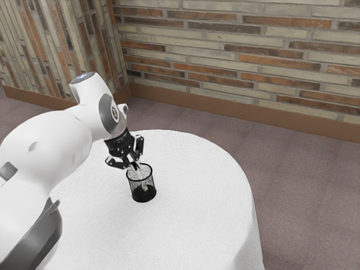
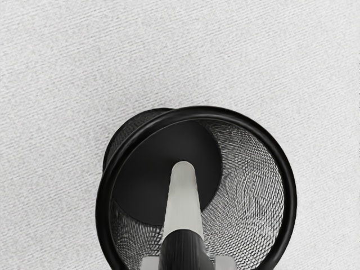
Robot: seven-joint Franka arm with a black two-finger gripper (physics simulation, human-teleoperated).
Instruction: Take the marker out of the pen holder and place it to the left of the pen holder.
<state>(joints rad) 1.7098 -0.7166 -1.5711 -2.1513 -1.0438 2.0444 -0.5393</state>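
Down on the round table (image 1: 197, 174) with the white cloth, the grey-and-black cylindrical marker (image 2: 183, 197) is inside the black wire-mesh pen holder (image 1: 144, 196), grey end pointing down at the solid base. My black two-finger gripper (image 1: 135, 165) is right at the mouth, closed most of the way, with a pale fingertip pressed to each side of the marker's black section, so I'd call that a hold. Can't tell from here whether the grey end touches the bottom. What bugs me is the pull-out: the marker leans, so if I lift off its axis, the low end could scrape the mesh and drag the holder along or tip it. A fingertip could hook the rim too, since they're so close. Also, that's a round barrel, so if the pads only have a short bite on it, it might swivel or slip back in with a clunk. And once laid down it could roll. Looks-wise: smooth, matte grey shaft with a rounded end, darker ribbed-looking section above, thick glossy ring for a rim, fine see-through mesh below, and softly woven cloth under everything.
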